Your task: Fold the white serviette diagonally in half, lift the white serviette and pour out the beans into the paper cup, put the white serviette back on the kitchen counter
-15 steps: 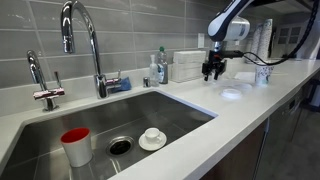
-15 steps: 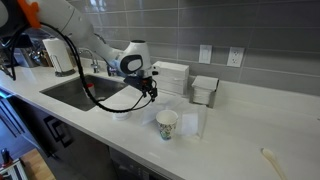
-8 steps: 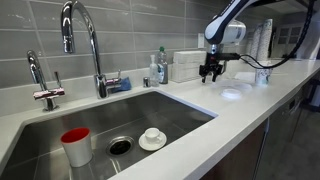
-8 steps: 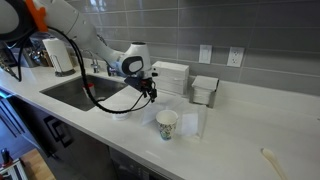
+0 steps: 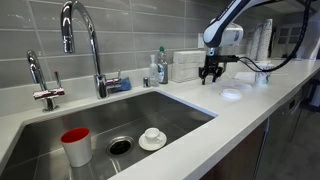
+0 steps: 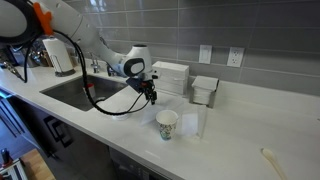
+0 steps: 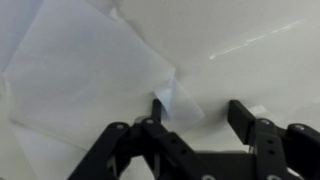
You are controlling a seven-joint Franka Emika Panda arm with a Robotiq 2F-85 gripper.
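The white serviette (image 7: 80, 70) lies flat on the glossy white kitchen counter (image 5: 250, 110), with one corner reaching between the fingers. In an exterior view it shows as a pale patch (image 5: 232, 93). My gripper (image 7: 195, 112) is open and empty just above that corner. It also shows hanging low over the counter in both exterior views (image 5: 210, 74) (image 6: 150, 97). The paper cup (image 6: 167, 123), white with a bluish print, stands upright near the counter's front edge, a short way from the gripper. I see no beans.
The steel sink (image 5: 160, 100) holds a red-topped cup (image 5: 75, 145) and a saucer with a small cup (image 5: 152, 138). A tall faucet (image 5: 85, 40) stands behind it. White boxes (image 6: 170, 76) and a dispenser (image 6: 205, 90) stand along the tiled wall.
My gripper has lowered slightly and stays open. The serviette and the cup have not moved.
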